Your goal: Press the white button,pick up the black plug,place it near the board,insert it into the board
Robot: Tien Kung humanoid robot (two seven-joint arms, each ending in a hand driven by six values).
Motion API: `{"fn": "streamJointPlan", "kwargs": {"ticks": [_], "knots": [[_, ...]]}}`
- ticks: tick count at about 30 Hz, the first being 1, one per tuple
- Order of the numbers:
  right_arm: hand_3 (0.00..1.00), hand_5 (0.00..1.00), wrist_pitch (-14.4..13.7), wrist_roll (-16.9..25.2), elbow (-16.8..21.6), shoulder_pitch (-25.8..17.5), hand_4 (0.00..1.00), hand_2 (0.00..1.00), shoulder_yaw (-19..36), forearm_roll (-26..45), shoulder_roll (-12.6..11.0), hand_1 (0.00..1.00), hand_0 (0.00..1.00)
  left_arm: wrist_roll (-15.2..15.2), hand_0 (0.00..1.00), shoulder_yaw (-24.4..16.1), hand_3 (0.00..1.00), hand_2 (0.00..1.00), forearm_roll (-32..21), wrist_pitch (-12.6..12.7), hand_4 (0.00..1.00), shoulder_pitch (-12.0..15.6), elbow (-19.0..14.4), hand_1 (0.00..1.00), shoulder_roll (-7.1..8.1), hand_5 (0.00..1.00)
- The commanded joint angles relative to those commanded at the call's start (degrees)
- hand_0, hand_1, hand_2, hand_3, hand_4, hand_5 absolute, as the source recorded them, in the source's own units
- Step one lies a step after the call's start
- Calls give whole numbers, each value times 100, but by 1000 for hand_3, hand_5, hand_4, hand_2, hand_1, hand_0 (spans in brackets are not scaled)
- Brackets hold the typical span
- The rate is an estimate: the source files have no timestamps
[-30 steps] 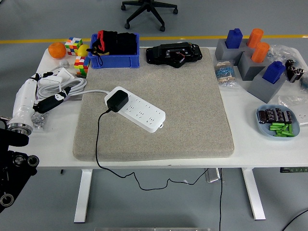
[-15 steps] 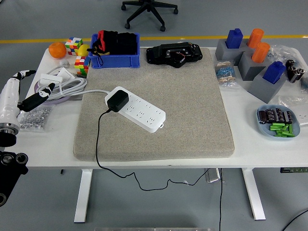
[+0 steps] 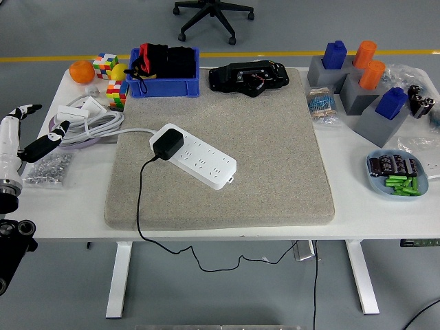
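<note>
Leftmost, we see the left hand (image 3: 24, 137) at the picture's edge, over the table's (image 3: 75, 206) left end, its fingers spread and loose, holding nothing. Just below its fingertips lies a small bag of metal bits (image 3: 47, 169). Beside that we find a coiled white cable (image 3: 88, 122), with an orange (image 3: 82, 71) and colour cubes (image 3: 110, 75) behind it. A blue bin (image 3: 165, 86) of dark items stands at the mat's (image 3: 227, 179) far left corner.

On the mat we see the board (image 3: 196, 158), a white power strip lying slantwise, and the black plug (image 3: 167, 143) sits seated in its left end. The plug's black cord (image 3: 141, 199) runs down over the mat's near edge and hangs below the table. We cannot make out the white button.

Further right, a black device (image 3: 249, 76) rests at the mat's far edge. Right of the mat we see grey blocks (image 3: 364, 96) carrying blue and orange pieces, and a blue dish (image 3: 397, 175) of small parts. We see no right hand.
</note>
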Motion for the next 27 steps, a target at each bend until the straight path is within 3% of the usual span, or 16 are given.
{"fn": "streamJointPlan", "kwargs": {"ticks": [8, 27], "knots": [[502, 387, 7, -5, 1, 46, 643, 504, -20, 7, 9, 482, 556, -153, 868, -140, 771, 832, -20, -105, 854, -13, -66, 886, 2, 432], [507, 387, 9, -7, -1, 87, 643, 504, -71, 27, -23, 483, 557, -179, 871, -80, 770, 828, -46, -168, 851, -48, -103, 880, 39, 416]]}}
